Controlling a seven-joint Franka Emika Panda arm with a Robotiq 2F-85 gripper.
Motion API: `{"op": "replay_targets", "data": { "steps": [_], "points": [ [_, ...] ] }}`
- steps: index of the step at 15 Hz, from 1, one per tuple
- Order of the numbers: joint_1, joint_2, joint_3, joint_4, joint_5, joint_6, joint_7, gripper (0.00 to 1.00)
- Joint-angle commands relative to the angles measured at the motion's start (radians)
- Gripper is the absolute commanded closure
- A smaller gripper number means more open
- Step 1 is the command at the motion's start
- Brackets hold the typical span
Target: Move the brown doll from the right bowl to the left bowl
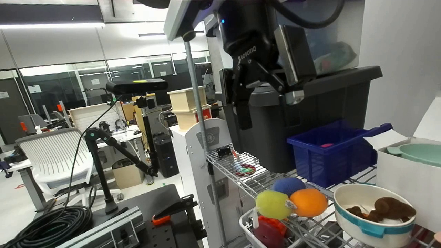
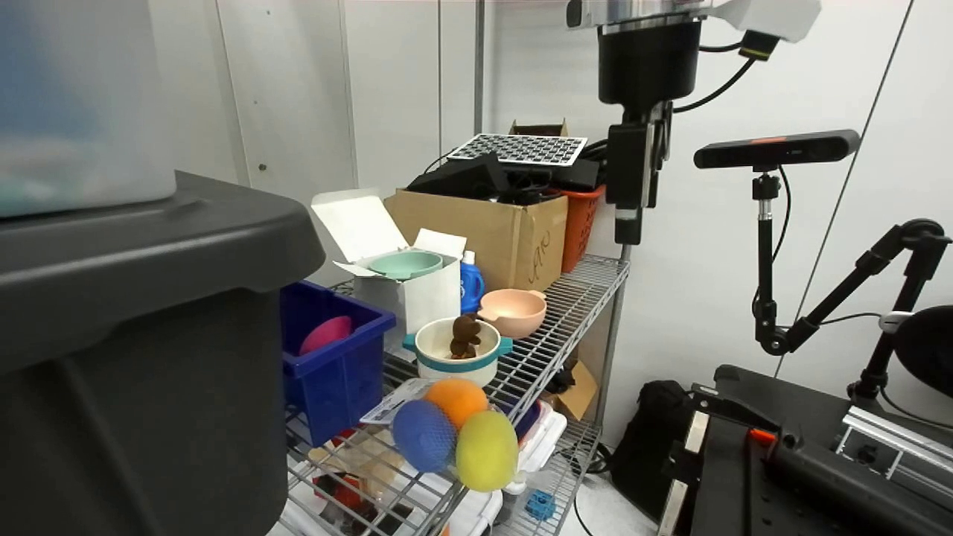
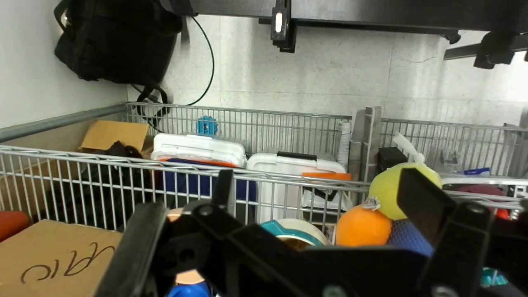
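The brown doll (image 1: 389, 208) lies inside the cream bowl, which I take as the left bowl (image 1: 349, 222); this bowl has a teal band and handles. In an exterior view the doll (image 2: 465, 331) shows above the floor of the cream bowl (image 2: 454, 378). A peach bowl (image 2: 515, 326), perhaps the right bowl, stands beside it with no doll visible in it. My gripper (image 1: 270, 108) is open and empty, high above the shelf and apart from both bowls; it also shows in an exterior view (image 2: 629, 223). In the wrist view the cream bowl (image 3: 303, 227) is partly hidden behind the gripper.
Orange (image 1: 309, 202), yellow-green (image 1: 273, 204) and blue (image 1: 288, 186) balls sit at the wire shelf's front edge. A blue crate (image 1: 320, 165), a white box (image 2: 432, 298) with a mint bowl, a dark bin (image 2: 149, 417) and a cardboard box (image 2: 484, 231) stand around the bowls.
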Motion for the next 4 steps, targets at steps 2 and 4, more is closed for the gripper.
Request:
{"op": "replay_targets", "data": {
  "steps": [2, 4],
  "points": [
    [-0.022, 0.0, 0.022, -0.001, 0.004, -0.001, -0.003, 0.0],
    [-0.022, 0.0, 0.022, -0.002, 0.004, -0.001, -0.003, 0.0]
  ]
}}
